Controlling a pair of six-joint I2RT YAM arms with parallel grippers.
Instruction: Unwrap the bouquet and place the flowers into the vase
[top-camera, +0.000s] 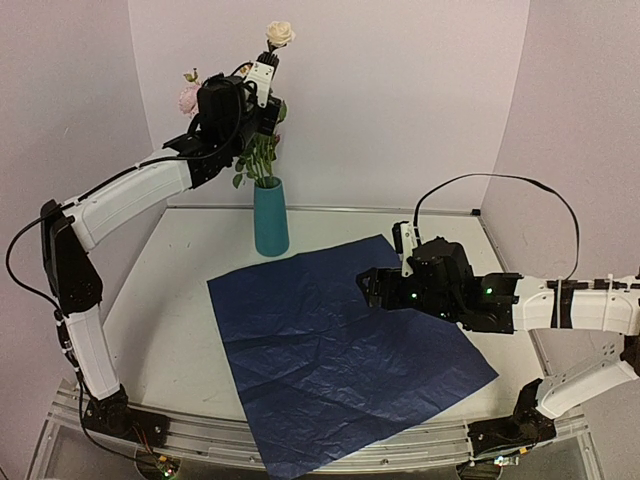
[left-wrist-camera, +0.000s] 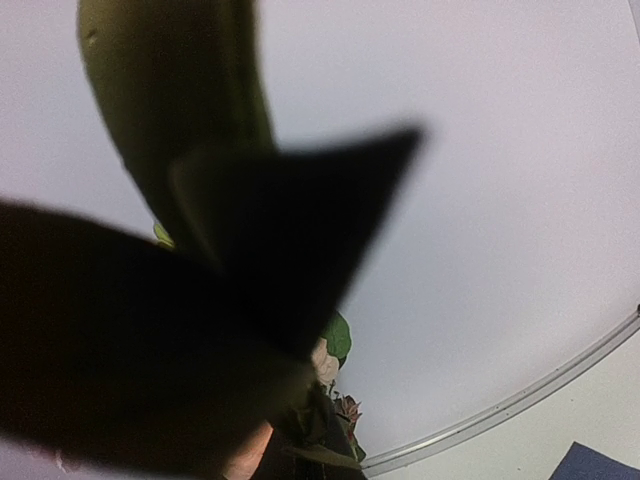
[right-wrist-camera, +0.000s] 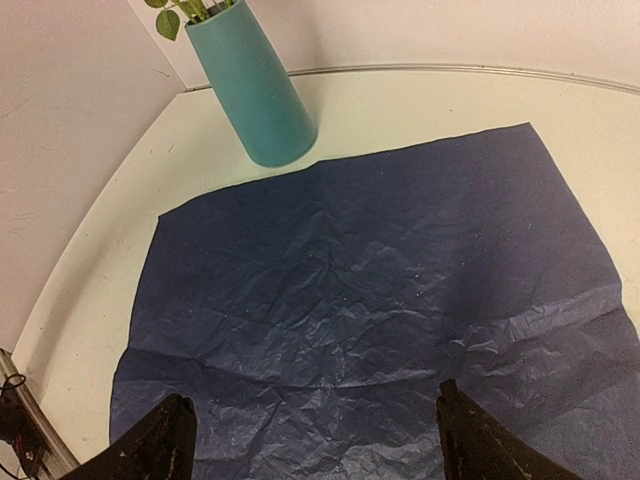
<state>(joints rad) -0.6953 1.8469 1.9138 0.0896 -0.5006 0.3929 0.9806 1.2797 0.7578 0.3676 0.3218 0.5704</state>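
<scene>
The vase (top-camera: 271, 218) is stood upright at the back of the tabletop (top-camera: 170, 290), right at the far edge of the spread blue paper (top-camera: 340, 340). Leafy stems of the flowers (top-camera: 262, 150) are seen rising from its mouth. One cream bloom (top-camera: 280, 33) is held high above, its stem pinched in the closed left end effector (top-camera: 262, 78). The right end effector (top-camera: 368, 288) is kept wide open over the paper, with nothing gripped.

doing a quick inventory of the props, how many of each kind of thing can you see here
vase: 1
blue paper sheet: 1
flowers with blooms in view: 2, the cream flower and the pink flower; others may be hidden
total: 4
</scene>
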